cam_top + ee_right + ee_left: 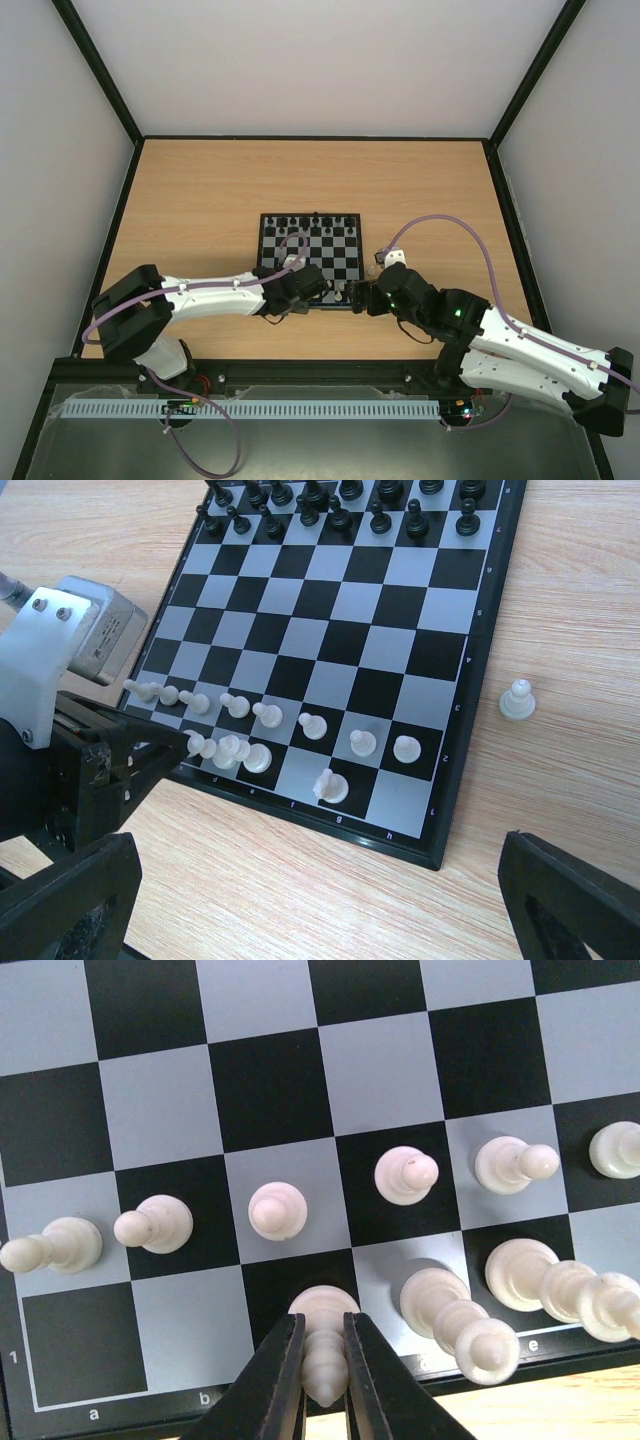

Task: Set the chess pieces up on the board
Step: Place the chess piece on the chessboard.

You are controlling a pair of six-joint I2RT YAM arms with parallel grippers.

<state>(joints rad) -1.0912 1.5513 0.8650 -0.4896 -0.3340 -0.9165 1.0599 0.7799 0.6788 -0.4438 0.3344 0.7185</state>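
The board (270,1090) lies below my left wrist, also seen from above as the board (325,250). My left gripper (323,1328) is shut on a white chess piece (324,1370) whose base rests on the black square above the letter c, in the near row. A row of white pawns (277,1210) stands one rank further in, with two taller white pieces (460,1325) to the right. Black pieces (340,500) fill the far ranks. My right gripper (320,910) hangs open over the table off the board's near right corner, holding nothing.
One white piece (517,700) stands on the wooden table just right of the board. A white knight (330,785) stands on the near row. The left arm's wrist (60,680) crowds the board's near left corner. Black frame rails border the table.
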